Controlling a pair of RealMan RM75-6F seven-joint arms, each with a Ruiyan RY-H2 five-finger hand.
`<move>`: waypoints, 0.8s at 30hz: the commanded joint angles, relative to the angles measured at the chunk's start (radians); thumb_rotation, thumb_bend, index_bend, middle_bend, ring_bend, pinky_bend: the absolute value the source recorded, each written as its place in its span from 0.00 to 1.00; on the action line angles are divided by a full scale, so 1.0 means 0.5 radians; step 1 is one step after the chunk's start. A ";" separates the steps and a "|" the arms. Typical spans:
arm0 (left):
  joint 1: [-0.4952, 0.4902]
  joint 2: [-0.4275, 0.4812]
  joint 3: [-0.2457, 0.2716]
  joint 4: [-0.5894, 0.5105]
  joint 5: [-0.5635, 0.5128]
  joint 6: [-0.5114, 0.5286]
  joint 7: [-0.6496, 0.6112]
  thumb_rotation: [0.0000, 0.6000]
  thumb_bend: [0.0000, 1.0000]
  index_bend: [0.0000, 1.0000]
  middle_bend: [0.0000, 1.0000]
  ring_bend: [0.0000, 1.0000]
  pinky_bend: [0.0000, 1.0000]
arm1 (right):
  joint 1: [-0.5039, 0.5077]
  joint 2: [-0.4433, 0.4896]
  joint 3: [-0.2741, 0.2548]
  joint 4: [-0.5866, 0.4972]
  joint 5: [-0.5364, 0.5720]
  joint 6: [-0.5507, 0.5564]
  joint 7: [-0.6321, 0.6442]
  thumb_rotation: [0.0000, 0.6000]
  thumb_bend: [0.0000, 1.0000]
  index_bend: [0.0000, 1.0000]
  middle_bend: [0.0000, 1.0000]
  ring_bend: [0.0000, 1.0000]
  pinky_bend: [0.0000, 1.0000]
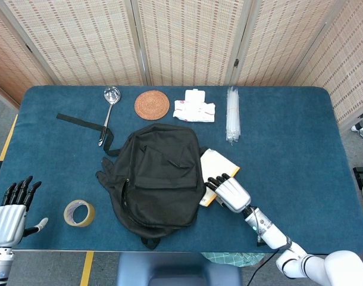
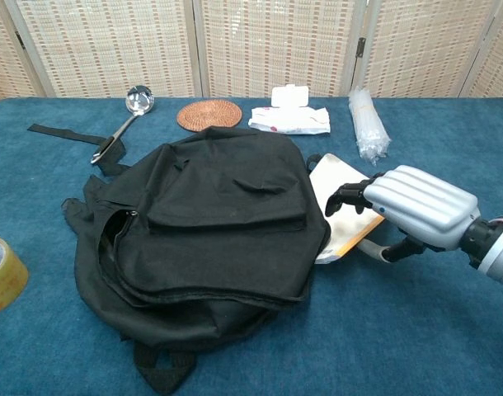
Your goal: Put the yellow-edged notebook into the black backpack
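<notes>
The black backpack (image 1: 160,179) lies flat at the table's middle, its zipper opening gaping on its left side (image 2: 119,239). The white notebook with a yellow edge (image 1: 216,164) rests against the backpack's right side, partly tucked under it and tilted with its right edge raised (image 2: 334,186). My right hand (image 1: 229,192) holds that raised edge, dark fingers on top and thumb beneath (image 2: 416,206). My left hand (image 1: 12,211) hovers at the near left corner, off the table, fingers spread and holding nothing.
A tape roll (image 1: 78,213) sits near the front left. Along the back lie a ladle (image 1: 108,110), a woven coaster (image 1: 152,104), a wipes pack (image 1: 194,109) and a clear plastic bundle (image 1: 231,113). The backpack's black strap (image 1: 80,122) trails left.
</notes>
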 commanded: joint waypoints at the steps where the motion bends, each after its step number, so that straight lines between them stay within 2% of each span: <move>1: 0.003 0.001 0.001 0.002 -0.003 0.000 -0.005 1.00 0.23 0.14 0.04 0.07 0.00 | -0.002 -0.029 0.015 0.023 0.022 0.005 0.001 1.00 0.46 0.38 0.34 0.41 0.40; 14: 0.005 0.010 0.002 0.000 -0.006 -0.006 -0.027 1.00 0.23 0.14 0.04 0.07 0.00 | -0.014 -0.084 0.076 0.049 0.102 0.038 -0.016 1.00 0.46 0.38 0.33 0.38 0.39; 24: 0.008 0.011 0.003 0.006 -0.007 -0.009 -0.047 1.00 0.23 0.14 0.04 0.07 0.00 | -0.002 -0.105 0.112 0.051 0.148 0.034 0.005 1.00 0.46 0.52 0.36 0.41 0.39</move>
